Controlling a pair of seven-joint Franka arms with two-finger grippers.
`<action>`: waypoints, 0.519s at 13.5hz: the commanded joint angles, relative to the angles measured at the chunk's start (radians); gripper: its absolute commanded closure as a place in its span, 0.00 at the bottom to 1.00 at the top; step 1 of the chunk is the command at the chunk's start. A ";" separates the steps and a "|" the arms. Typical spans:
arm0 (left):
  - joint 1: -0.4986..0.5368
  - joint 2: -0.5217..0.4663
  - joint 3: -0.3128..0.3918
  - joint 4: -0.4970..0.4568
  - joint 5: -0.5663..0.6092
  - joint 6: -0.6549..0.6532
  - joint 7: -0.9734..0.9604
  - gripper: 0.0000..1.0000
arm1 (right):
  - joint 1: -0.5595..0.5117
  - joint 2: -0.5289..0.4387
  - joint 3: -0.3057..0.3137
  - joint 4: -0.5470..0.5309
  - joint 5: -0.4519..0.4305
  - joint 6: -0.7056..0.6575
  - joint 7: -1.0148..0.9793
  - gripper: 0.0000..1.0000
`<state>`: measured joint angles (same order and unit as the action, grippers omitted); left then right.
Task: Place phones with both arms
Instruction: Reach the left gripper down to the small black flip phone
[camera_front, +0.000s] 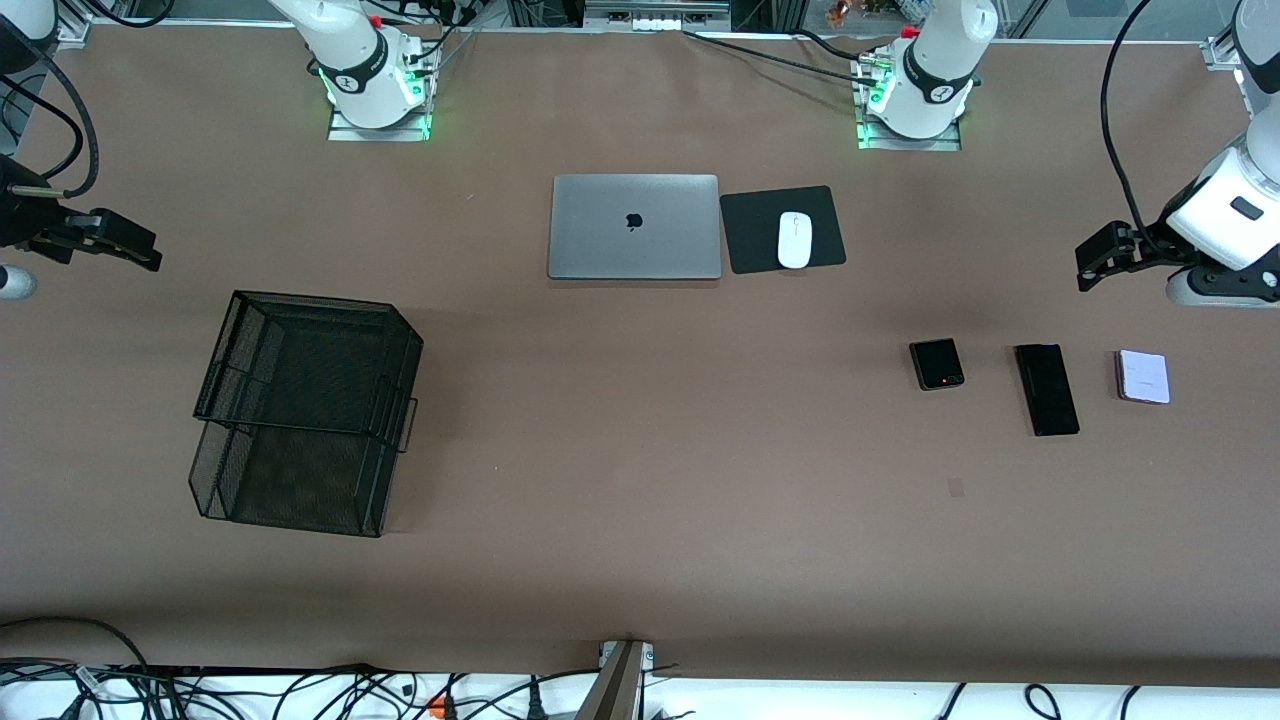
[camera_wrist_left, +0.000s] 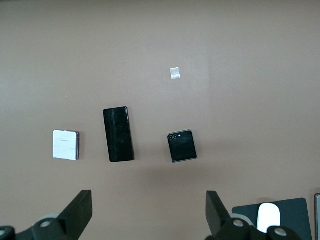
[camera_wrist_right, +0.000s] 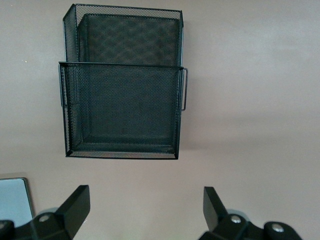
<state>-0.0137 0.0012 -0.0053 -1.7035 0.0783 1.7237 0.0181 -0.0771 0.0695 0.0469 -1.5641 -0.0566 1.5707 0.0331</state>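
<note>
Three phones lie flat in a row toward the left arm's end of the table: a small squarish black one (camera_front: 937, 364), a long slim black slab (camera_front: 1046, 389) and a small pale lilac-white one (camera_front: 1143, 377). The left wrist view shows all three: the small black phone (camera_wrist_left: 182, 146), the slab (camera_wrist_left: 118, 134) and the lilac-white phone (camera_wrist_left: 66, 145). My left gripper (camera_front: 1090, 268) is open and empty, up in the air over bare table, apart from the phones; its jaws (camera_wrist_left: 148, 205) stand wide. My right gripper (camera_front: 140, 255) is open and empty (camera_wrist_right: 145, 202), in the air at the right arm's end.
A black two-tier wire mesh tray (camera_front: 300, 410) stands toward the right arm's end and shows in the upper part of the right wrist view (camera_wrist_right: 122, 107). A closed silver laptop (camera_front: 634, 226) and a white mouse (camera_front: 795, 240) on a black pad (camera_front: 750, 235) lie mid-table near the bases. A small tape mark (camera_front: 955, 487) is on the table.
</note>
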 joint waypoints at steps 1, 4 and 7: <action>0.000 0.017 0.001 0.035 -0.018 -0.026 -0.009 0.00 | 0.005 -0.028 -0.004 -0.021 0.003 0.000 0.005 0.00; 0.003 0.020 0.001 0.035 -0.018 -0.029 -0.009 0.00 | 0.005 -0.028 -0.004 -0.021 0.003 -0.001 0.005 0.00; 0.006 0.029 0.001 0.036 -0.020 -0.061 -0.004 0.00 | 0.005 -0.028 -0.004 -0.021 0.001 -0.001 0.005 0.00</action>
<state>-0.0130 0.0096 -0.0042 -1.7020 0.0783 1.7018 0.0118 -0.0770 0.0695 0.0469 -1.5641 -0.0566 1.5707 0.0331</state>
